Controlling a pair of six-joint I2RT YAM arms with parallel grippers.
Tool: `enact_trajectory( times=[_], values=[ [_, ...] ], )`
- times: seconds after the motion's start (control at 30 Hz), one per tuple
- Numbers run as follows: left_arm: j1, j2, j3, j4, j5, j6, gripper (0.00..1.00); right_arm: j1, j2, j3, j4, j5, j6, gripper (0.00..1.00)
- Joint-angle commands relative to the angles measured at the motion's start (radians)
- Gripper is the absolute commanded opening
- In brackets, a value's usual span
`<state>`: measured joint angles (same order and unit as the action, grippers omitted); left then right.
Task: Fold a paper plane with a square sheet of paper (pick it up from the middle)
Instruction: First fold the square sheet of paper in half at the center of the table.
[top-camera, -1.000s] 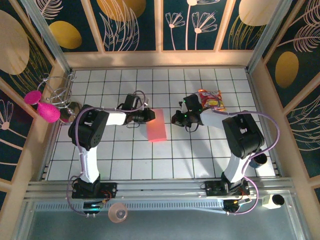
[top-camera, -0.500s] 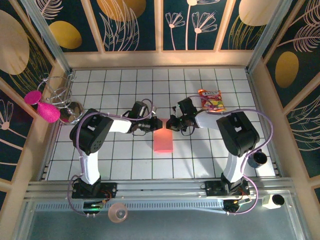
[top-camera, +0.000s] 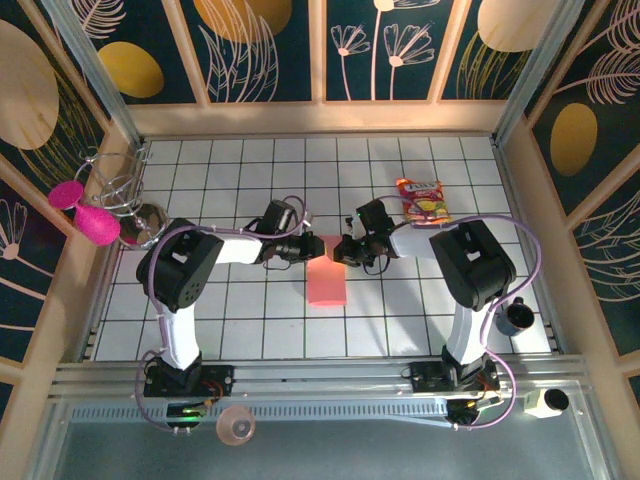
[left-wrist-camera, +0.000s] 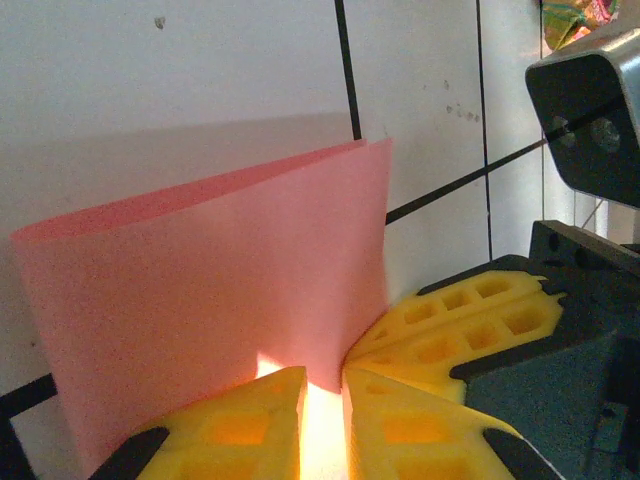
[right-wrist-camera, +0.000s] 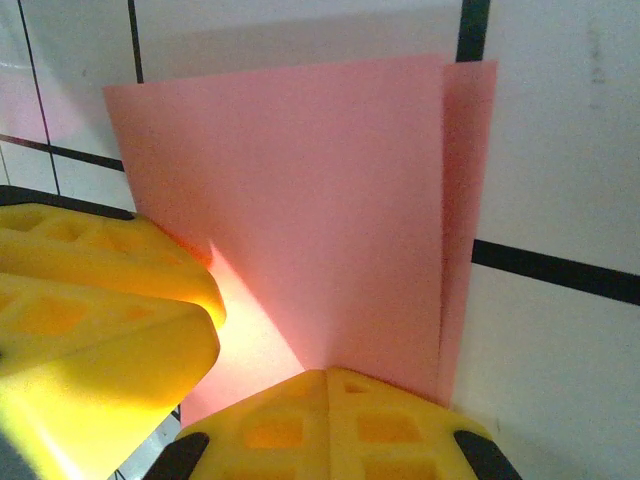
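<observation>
The square sheet of paper (top-camera: 327, 275) is salmon pink and folded in half into a narrow rectangle, mid-floor in the top view. Both grippers meet at its far end. My left gripper (top-camera: 311, 248) comes from the left and my right gripper (top-camera: 341, 250) from the right. In the left wrist view the doubled sheet (left-wrist-camera: 220, 270) runs down into the narrow slit of my left gripper (left-wrist-camera: 322, 380); the right arm's yellow fingers (left-wrist-camera: 470, 315) press beside it. In the right wrist view my right gripper (right-wrist-camera: 327, 378) is shut on the sheet's (right-wrist-camera: 300, 200) edge, with the left fingers (right-wrist-camera: 95, 320) alongside.
A red-and-yellow snack packet (top-camera: 422, 200) lies just behind the right arm. A wire rack with magenta discs (top-camera: 85, 215) stands at the left wall. A dark cup (top-camera: 517, 317) sits at the right edge. A pale cup (top-camera: 236, 427) rests on the front rail.
Over the last second the left gripper carried the sheet rightward to the middle and the right gripper came left to meet it. In the last half second both barely moved.
</observation>
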<state>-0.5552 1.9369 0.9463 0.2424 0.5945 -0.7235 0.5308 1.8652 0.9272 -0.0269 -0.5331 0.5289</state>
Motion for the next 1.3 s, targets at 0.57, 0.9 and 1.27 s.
enact_trajectory(
  times=[0.57,0.9,1.27],
  values=[
    [0.171,0.040,-0.052,-0.005,0.007,0.073,0.20,-0.031,0.180,-0.062,-0.238,0.328,-0.061,0.00],
    [0.114,-0.076,0.049,-0.089,-0.037,0.094,0.19,-0.030,0.166,-0.043,-0.247,0.315,-0.060,0.00],
    [0.052,0.035,0.131,-0.139,-0.075,0.067,0.19,-0.029,0.176,-0.041,-0.251,0.320,-0.062,0.00]
  ],
)
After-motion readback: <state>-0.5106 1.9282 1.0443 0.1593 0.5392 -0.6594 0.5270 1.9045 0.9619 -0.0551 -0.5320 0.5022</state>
